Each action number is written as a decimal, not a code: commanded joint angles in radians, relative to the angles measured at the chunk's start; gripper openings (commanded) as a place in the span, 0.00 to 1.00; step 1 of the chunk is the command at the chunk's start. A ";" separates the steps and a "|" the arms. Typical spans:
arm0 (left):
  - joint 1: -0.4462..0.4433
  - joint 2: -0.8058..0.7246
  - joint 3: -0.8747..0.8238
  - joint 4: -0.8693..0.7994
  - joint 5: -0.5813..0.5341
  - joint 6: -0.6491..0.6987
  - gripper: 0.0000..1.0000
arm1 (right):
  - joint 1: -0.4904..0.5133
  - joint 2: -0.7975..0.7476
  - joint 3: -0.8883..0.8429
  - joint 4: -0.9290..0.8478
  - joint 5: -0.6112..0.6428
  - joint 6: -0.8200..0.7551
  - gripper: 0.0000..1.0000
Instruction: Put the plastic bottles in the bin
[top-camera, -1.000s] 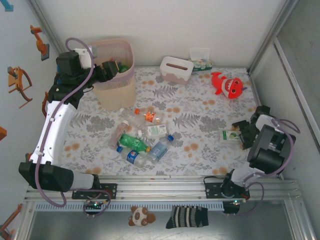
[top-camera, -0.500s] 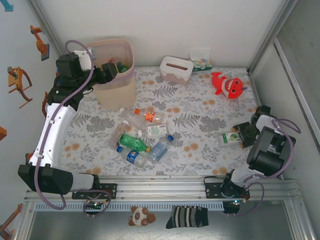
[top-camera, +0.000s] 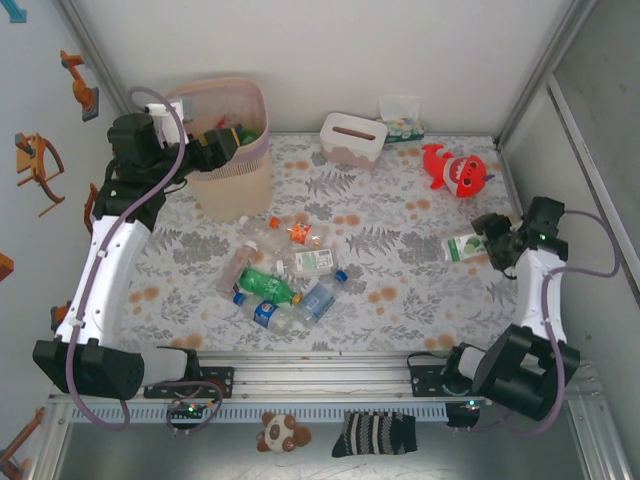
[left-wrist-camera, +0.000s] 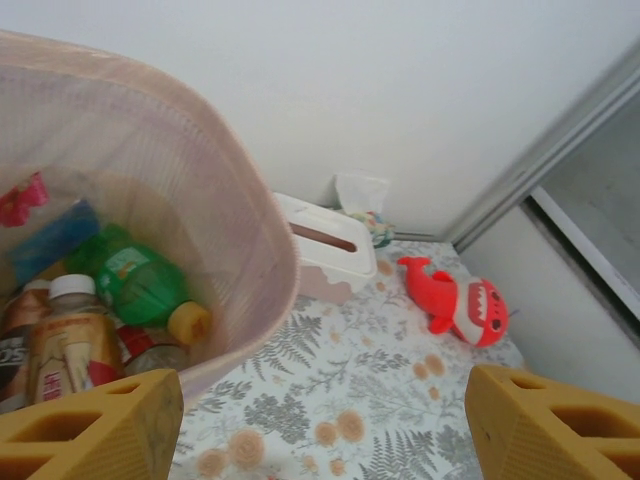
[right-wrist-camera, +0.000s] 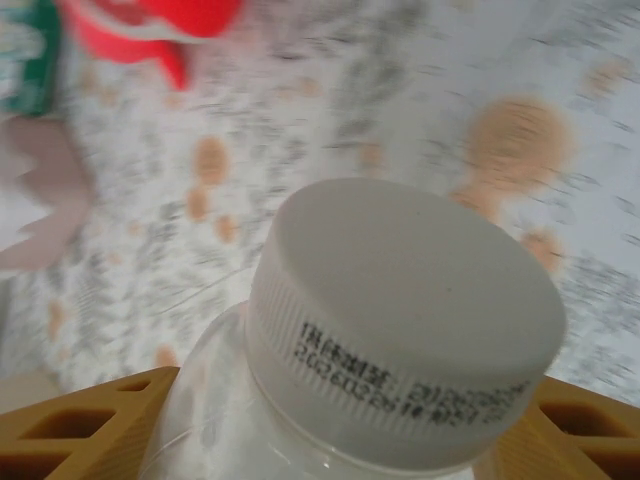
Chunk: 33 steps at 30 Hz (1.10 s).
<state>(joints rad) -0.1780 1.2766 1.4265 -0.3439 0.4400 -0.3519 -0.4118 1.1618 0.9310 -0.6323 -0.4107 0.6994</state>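
As right end effector (top-camera: 483, 244) grips a bottle (top-camera: 461, 246), shark (top-camera: 455, 170) lies beyond.

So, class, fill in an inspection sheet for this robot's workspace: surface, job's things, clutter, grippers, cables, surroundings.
Surface: floral cloth lying flat on the table.
Job's things: loose bottles in a heap mid-table; bin at the far left, with bottles inside.
Clutter: tissue box, red shark, small packet by the back wall.
Grippers: left gripper open over the bin, holding nothing; right gripper shut on a white-capped bottle.
Cables: purple cable looped on each arm, away from the heap.
Surroundings: white walls, metal frame; a plush and striped sock below the front rail.
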 joint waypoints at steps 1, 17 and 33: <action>-0.016 -0.028 -0.022 0.111 0.121 -0.015 0.74 | 0.053 -0.058 0.042 0.100 -0.128 -0.094 0.49; -0.195 -0.006 -0.061 0.323 0.466 0.130 0.78 | 0.359 -0.217 0.060 0.622 -0.331 -0.233 0.42; -0.449 0.083 -0.006 0.289 0.645 0.408 0.89 | 0.725 -0.231 0.199 0.739 -0.529 -0.524 0.43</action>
<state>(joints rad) -0.5995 1.3514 1.3777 -0.0601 1.0050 -0.0422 0.2684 0.9436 1.0805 0.0765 -0.8860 0.2852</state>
